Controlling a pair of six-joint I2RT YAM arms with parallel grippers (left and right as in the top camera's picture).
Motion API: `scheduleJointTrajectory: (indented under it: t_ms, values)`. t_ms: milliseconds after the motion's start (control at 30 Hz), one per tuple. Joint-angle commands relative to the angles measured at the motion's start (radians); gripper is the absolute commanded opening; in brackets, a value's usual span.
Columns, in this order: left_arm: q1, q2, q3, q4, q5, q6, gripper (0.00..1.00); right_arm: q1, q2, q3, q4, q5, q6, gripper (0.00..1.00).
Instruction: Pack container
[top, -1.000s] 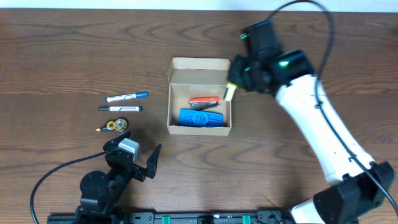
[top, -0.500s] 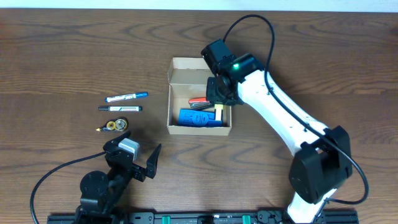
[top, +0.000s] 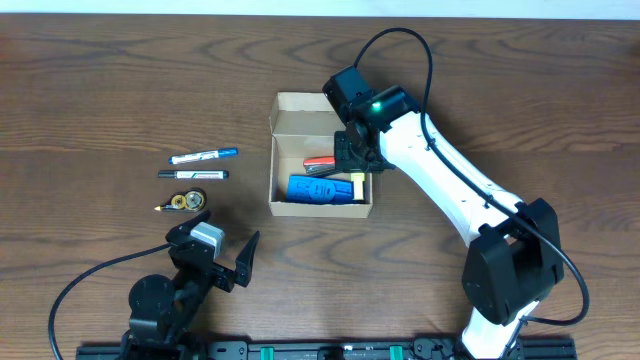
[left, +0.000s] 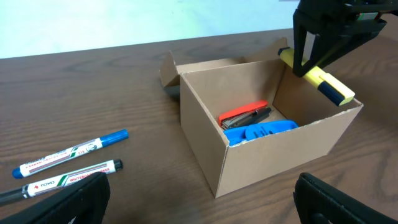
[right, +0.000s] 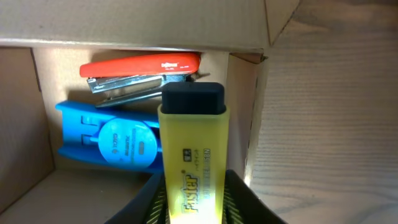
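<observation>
The tan cardboard container (top: 283, 205) stands open at the table's middle, flap lid folded back; it also shows in the left wrist view (left: 261, 149) and the right wrist view (right: 143, 25). Inside lie a red stapler (top: 325, 163) (left: 244, 114) (right: 140, 67) and a blue tool (top: 320, 190) (left: 261, 129) (right: 115, 142). My right gripper (top: 355, 172) (right: 191, 196) is opening to let go of a yellow highlighter (top: 356, 183) (left: 317, 78) (right: 191, 149) over the container's right end, dark cap pointing to the back. My left gripper (top: 222, 262) (left: 199, 211) is open and empty, in front of the container.
Left of the container lie a blue-capped marker (top: 203, 155) (left: 71, 152), a black-capped marker (top: 192, 174) (left: 68, 177) and a small roll of tape (top: 186, 201). The right arm reaches over the container from the right.
My right gripper came down with the highlighter and moved a little toward the front, over the container's right end. The left arm has not moved.
</observation>
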Motion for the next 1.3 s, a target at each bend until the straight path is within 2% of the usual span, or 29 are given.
scheduleJointTrajectory:
  t_ms: [0, 33, 300, 567, 733, 1033, 1133, 1167, 1200, 1267]
  values:
    - [0.006, -0.006, -0.024, -0.005, -0.004, 0.007, 0.95, -0.008, 0.001, 0.001, -0.001, 0.017, -0.011, 0.39]
    - [0.006, -0.006, -0.024, -0.005, -0.004, 0.007, 0.95, -0.008, 0.001, 0.001, -0.001, 0.017, -0.011, 0.43]
    - [0.006, -0.006, -0.024, -0.005, -0.004, 0.007, 0.95, -0.021, -0.082, 0.095, -0.111, 0.021, -0.013, 0.43]
    - [0.006, -0.006, -0.024, -0.005, -0.004, 0.007, 0.96, -0.020, -0.319, 0.096, -0.280, 0.068, -0.072, 0.42]
    - [0.006, -0.006, -0.024, -0.005, -0.004, 0.007, 0.95, 0.010, -0.495, -0.009, -0.286, 0.070, -0.092, 0.41]
    - [0.006, -0.006, -0.024, -0.005, -0.004, 0.007, 0.95, 0.092, -0.809, -0.341, -0.240, 0.051, -0.090, 0.45]
    - [0.006, -0.006, -0.024, -0.005, -0.004, 0.007, 0.95, 0.093, -0.877, -0.390, -0.247, 0.037, -0.068, 0.61]
    - [0.006, -0.006, -0.024, -0.005, -0.004, 0.007, 0.95, 0.093, -0.893, -0.395, -0.253, 0.036, -0.062, 0.82]
    - [0.006, -0.006, -0.024, -0.005, -0.004, 0.007, 0.95, 0.093, -0.904, -0.395, -0.260, 0.036, -0.063, 0.99]
    - [0.006, -0.006, -0.024, -0.005, -0.004, 0.007, 0.96, 0.093, -0.922, -0.395, -0.270, 0.036, -0.063, 0.99]
